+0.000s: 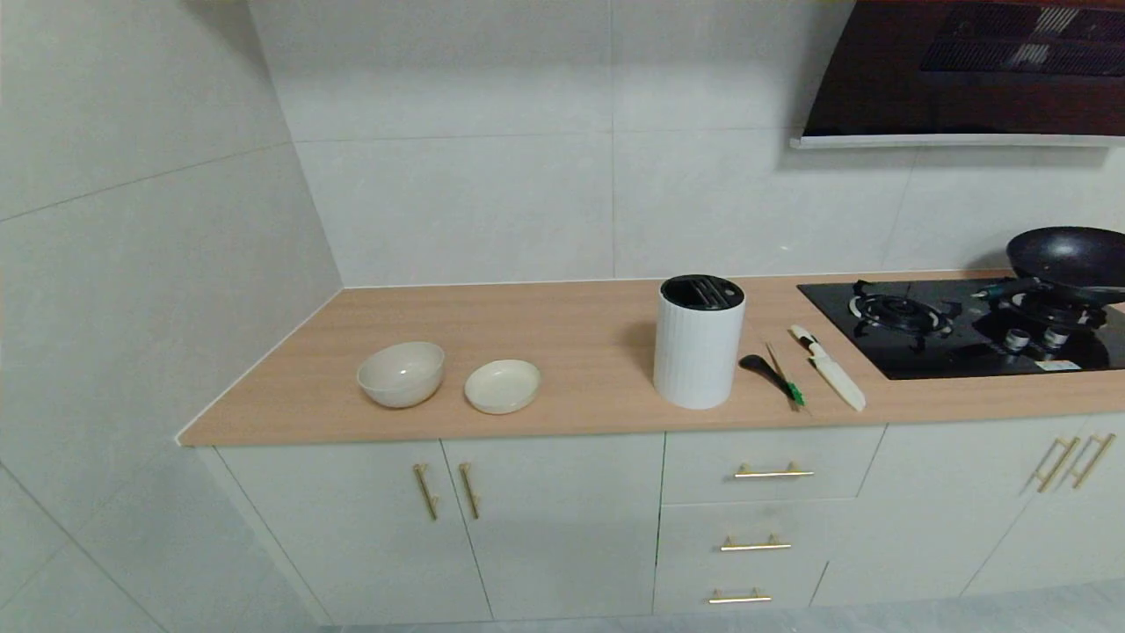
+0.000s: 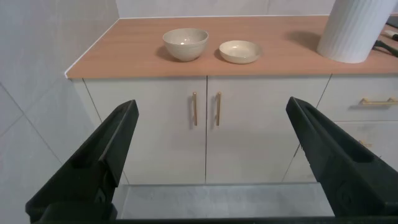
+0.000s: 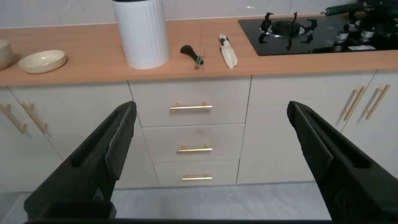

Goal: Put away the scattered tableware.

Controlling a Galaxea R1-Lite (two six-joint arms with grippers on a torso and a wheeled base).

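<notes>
Tableware on the counter (image 1: pixel 562 325): a deep bowl (image 1: pixel 401 374) and a shallow dish (image 1: pixel 502 386) sit side by side, not touching, near the front edge toward the left corner. A black spoon (image 1: pixel 761 367), chopsticks (image 1: pixel 785 376) and a white knife (image 1: pixel 826 378) lie between the ribbed white holder (image 1: pixel 699 341) and the stove (image 1: pixel 958 330). The left gripper (image 2: pixel 211 107) is spread wide and empty, low before the cabinet doors (image 2: pixel 155 124), with bowl and dish well beyond its fingertips; the right gripper (image 3: pixel 210 109) is likewise spread and empty before the drawers (image 3: pixel 191 93), well apart from the spoon, chopsticks and knife.
</notes>
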